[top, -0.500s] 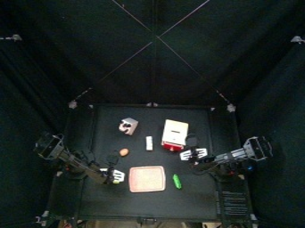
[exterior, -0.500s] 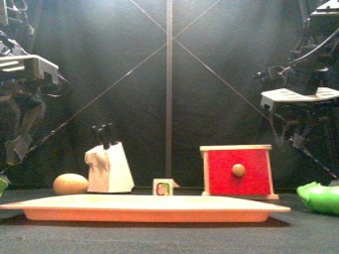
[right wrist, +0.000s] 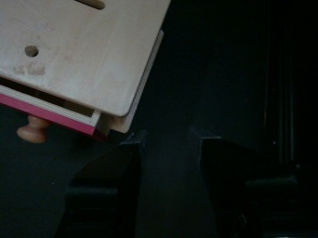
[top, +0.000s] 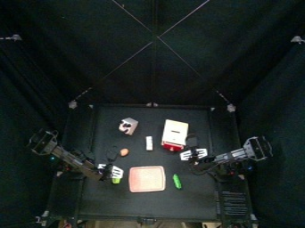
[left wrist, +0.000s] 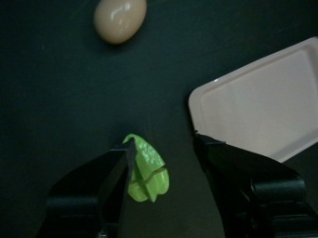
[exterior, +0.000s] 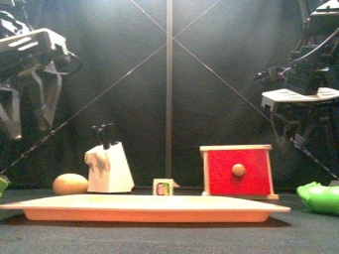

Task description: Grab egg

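Egg (left wrist: 121, 19) lies bare on the worktop (left wrist: 62, 102), ahead of the left tool (left wrist: 165, 167), whose jaws stand apart over a green piece (left wrist: 145, 170). Smooth, rounded, probably light and slippery: grip across its middle. Right tool (right wrist: 170, 167) open too.

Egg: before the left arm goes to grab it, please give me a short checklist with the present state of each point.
1. Egg visible and free on the table: ok.
2. Left gripper open: ok.
3. Left gripper centred over egg: not ok, a green piece lies between its jaws.
4. Pink board apart from egg: ok.
5. Right gripper away from egg, near the red box: ok.
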Robot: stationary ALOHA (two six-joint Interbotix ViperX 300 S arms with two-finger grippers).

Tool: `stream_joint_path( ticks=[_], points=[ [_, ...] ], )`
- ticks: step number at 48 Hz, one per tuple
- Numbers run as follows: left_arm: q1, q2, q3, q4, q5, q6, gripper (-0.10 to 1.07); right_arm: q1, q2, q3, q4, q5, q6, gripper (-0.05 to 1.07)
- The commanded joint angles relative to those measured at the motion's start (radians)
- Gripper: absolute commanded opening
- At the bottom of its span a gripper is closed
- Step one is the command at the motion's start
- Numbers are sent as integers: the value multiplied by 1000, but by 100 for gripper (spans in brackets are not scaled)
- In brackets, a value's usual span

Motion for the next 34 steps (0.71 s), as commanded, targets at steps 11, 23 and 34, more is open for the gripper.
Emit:
stream_joint_path(
  ticks=[11,23,34],
  points=[
    [71,-143,29,89,-5,333,87,-3,-25,-8,-2,3,0,79],
    [181,-206,115,152,-155,624,87,-6,-25,-6,-2,3,0,79],
    [353,-209,196,196,-448,733,87,-6,-25,-6,5,3,0,79]
  ],
)
